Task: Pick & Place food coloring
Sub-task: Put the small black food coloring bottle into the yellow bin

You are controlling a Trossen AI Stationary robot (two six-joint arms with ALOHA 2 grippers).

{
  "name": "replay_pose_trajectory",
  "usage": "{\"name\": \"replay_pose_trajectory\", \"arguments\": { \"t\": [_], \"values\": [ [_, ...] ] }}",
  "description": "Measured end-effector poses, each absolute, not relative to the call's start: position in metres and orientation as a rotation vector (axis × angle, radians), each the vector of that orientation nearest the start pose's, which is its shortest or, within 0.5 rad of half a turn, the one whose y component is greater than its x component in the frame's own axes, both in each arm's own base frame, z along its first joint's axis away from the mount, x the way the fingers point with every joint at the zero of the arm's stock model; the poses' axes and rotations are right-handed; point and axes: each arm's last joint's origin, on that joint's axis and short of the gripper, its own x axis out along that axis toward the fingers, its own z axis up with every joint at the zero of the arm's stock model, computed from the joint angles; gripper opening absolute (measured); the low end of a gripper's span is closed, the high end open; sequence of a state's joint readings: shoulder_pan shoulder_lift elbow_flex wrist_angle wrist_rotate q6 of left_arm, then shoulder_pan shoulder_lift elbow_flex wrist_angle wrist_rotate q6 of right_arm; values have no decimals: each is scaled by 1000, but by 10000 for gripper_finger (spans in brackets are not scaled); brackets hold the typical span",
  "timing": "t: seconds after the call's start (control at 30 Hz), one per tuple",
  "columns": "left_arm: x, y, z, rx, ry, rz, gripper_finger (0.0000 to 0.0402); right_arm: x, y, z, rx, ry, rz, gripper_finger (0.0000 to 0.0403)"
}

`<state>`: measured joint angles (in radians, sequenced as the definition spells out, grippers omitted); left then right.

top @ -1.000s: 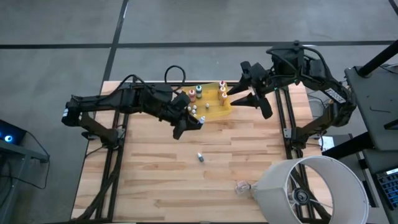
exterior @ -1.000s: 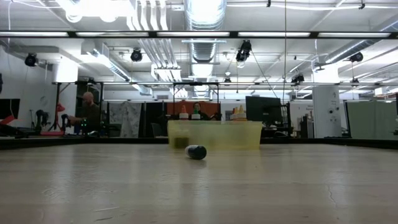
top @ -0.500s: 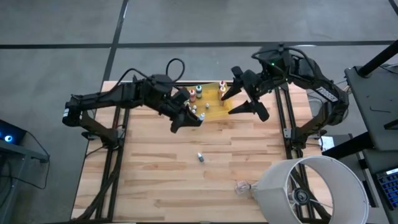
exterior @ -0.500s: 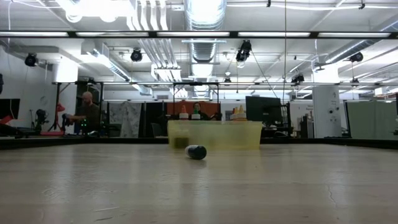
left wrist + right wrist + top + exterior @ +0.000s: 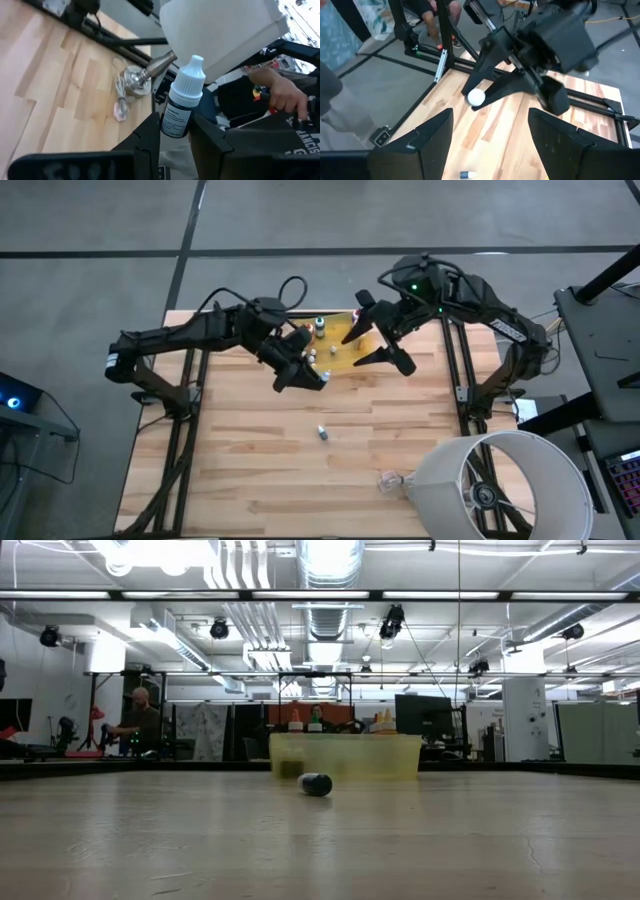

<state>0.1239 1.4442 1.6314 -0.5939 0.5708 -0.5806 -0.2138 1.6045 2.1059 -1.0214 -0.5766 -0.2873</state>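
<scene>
A: Where is the bottle [image 5: 182, 104] held?

B: By its body, low down, clamped in the left gripper [image 5: 300, 372] above the counter [image 5: 260, 460], beside the tray [image 5: 350, 352]. The right gripper [image 5: 372, 345] is spread wide, empty, over that tray.

A: How should it handle?

B: Likely light, stiff and smooth; a tilt could be caused by its tall cap. Another [image 5: 322, 432] is left lying mid-counter.

A translucent yellow tray [image 5: 345, 345] is seen on the wooden table [image 5: 250, 470] at upper centre of the high view, and a white lampshade [image 5: 500, 485] fills the lower right corner. Beside the lampshade the lamp's metal socket with its cord is found. In the low view a person [image 5: 140, 725] is seen at far left beyond the table.
</scene>
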Motion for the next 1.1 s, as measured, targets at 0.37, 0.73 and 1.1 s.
{"name": "replay_pose_trajectory", "arguments": {
  "t": [0.37, 0.73, 1.1],
  "values": [
    [320, 24, 415, -766, 593, -388, 69, 303, -46, 477, -120, 494, 461, 245],
    [323, 31, 414, -770, 583, -393, 69, 308, -31, 472, -148, 519, 528, 245],
    [323, 31, 415, -769, 573, -409, 69, 324, -28, 459, -157, 550, 553, 240]
  ]
}}
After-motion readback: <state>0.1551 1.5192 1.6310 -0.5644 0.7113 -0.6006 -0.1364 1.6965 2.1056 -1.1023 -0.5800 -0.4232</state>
